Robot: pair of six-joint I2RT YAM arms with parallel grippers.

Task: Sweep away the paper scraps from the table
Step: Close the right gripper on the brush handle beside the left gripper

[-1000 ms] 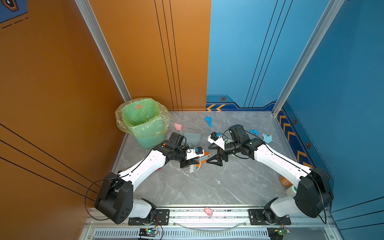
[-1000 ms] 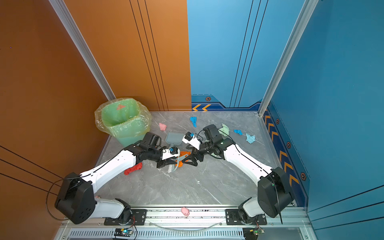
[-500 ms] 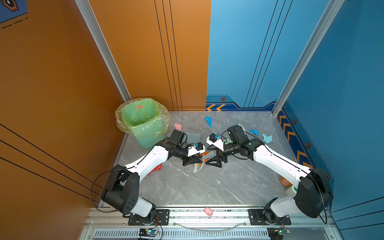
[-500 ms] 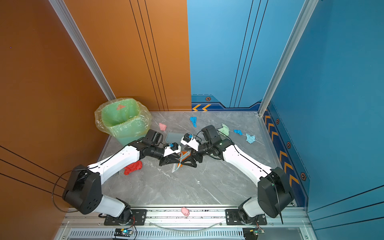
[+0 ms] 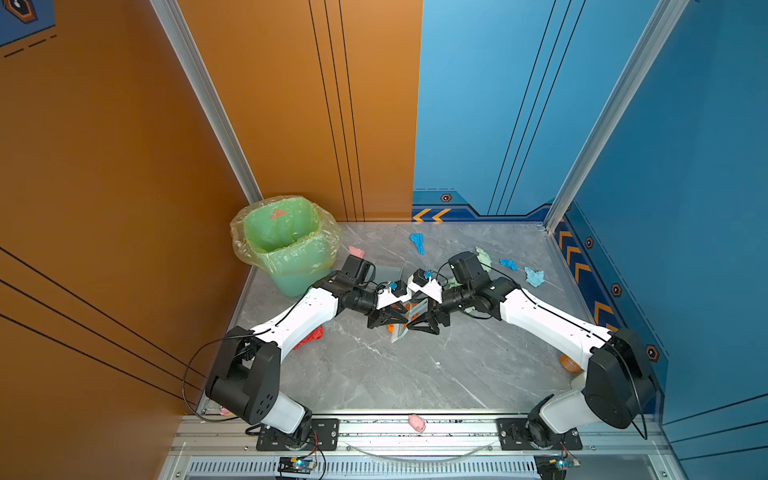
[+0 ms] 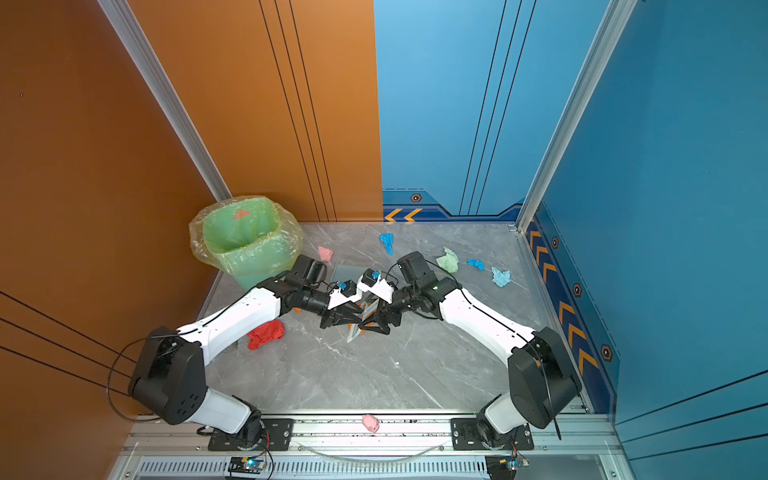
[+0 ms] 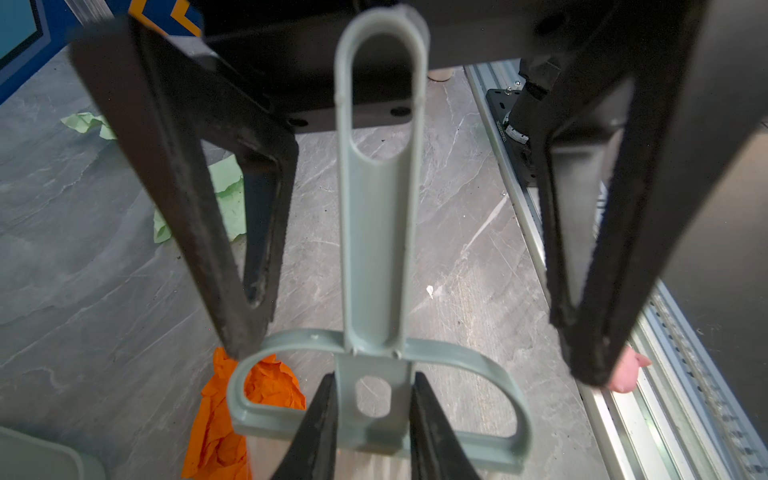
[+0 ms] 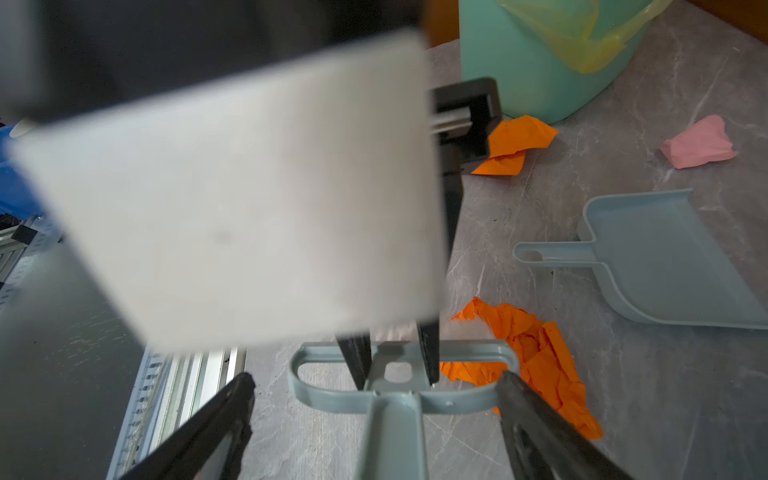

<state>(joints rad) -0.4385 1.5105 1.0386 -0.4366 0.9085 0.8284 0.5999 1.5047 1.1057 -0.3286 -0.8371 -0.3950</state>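
My left gripper is shut on the neck of the grey-blue brush, held well above the table. My right gripper is open, its fingers on either side of the brush handle and apart from it. In both top views the two grippers meet at mid-table. One of the orange paper scraps lies by the brush head. Red, pink, blue, pale green and light blue scraps lie scattered around.
A grey-blue dustpan lies behind the grippers. A green bin with a plastic liner stands at the back left. Another orange scrap lies near the bin. A pink pig toy sits on the front rail.
My left arm has swung its elbow inward, uncovering the red scrap, and still holds the brush. My right gripper has drawn in around the handle and its jaws have narrowed a little.
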